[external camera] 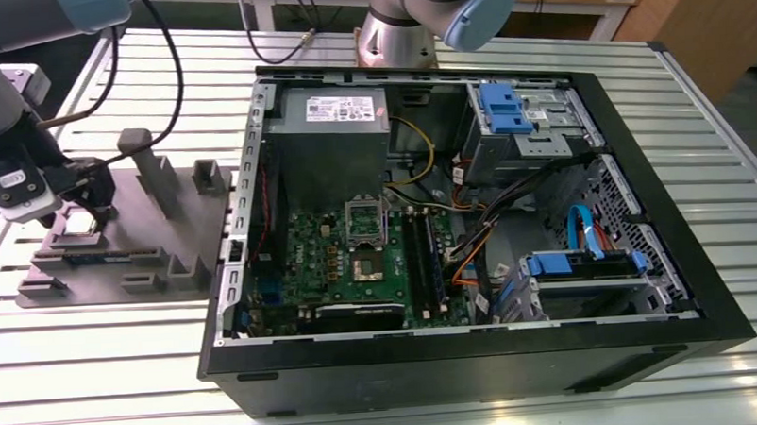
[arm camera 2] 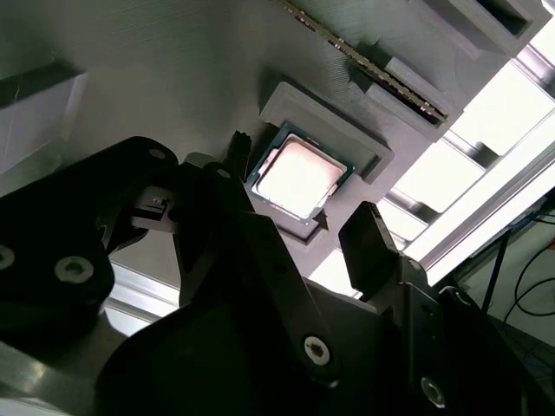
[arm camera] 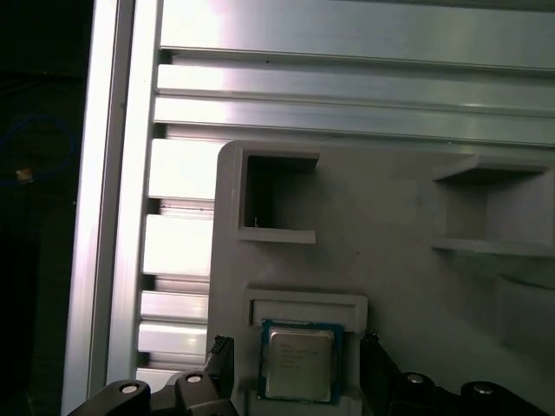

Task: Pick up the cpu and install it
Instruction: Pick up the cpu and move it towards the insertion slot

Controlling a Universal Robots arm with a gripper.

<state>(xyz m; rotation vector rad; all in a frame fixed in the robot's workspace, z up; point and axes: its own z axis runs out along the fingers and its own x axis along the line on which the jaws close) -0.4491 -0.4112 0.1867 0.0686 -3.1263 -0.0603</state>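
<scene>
The arm (external camera: 9, 103) is leaning in from the upper left corner of the exterior view, its base (external camera: 395, 37) sitting at the top centre. Its wrist (external camera: 12, 183) is hanging at the exterior view's left edge, and the gripper (external camera: 86, 206) is pointing downward just below it. In both wrist views the dark fingers (arm camera 2: 368, 247) (arm camera: 375, 364) are standing spread apart, gripping nothing.

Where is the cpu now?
In both wrist views the cpu lies in a pocket of the grey tray, straddled by the open gripper, on the exterior view's left beside the computer case.
</scene>
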